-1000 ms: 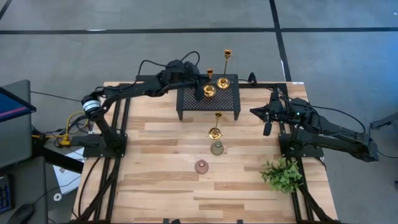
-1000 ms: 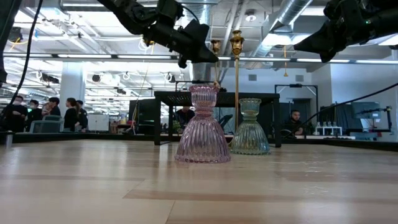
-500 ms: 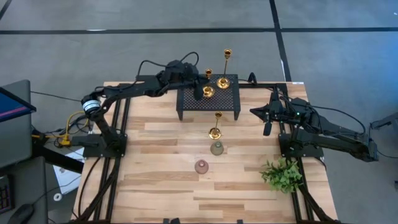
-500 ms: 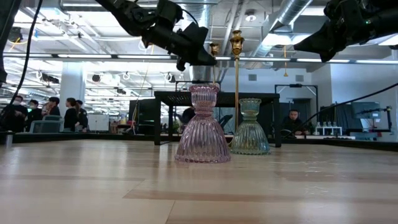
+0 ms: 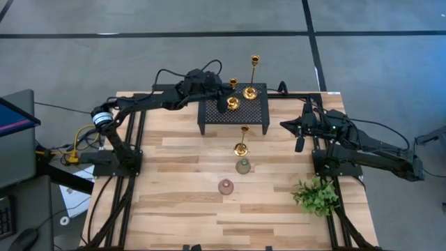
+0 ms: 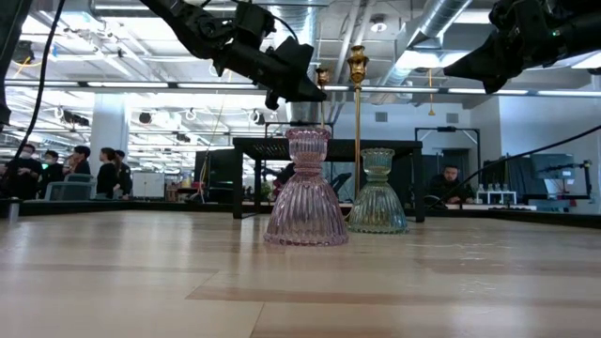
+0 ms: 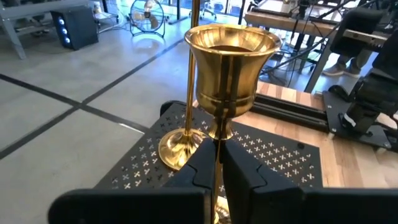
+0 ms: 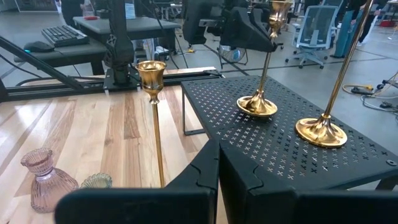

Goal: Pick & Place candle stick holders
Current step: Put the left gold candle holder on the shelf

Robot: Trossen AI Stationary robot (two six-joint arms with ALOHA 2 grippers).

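1. The short gold candlestick (image 5: 233, 102) stood on the black rack (image 5: 258, 115), its stem pinched between the left gripper (image 7: 217, 163) fingers, probably to steady it upright while being set down.
2. A taller gold candlestick (image 5: 250, 91) stood just beside it on the rack.
3. A third gold candlestick (image 5: 241, 148), the grey-green holder (image 5: 243, 166) and the pink holder (image 5: 226, 186) waited on the table (image 5: 174, 195).
4. The right gripper (image 8: 219, 163) hung idle near the rack, fingers pressed together.

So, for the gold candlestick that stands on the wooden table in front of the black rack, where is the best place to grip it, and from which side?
Probably on the thin stem of the gold candlestick, below its cup. It stands upright, and the stem is the only narrow part between the flared cup and the round base. Come in level from the right: the right gripper waits on that side, and the grey-green holder stands close in front.
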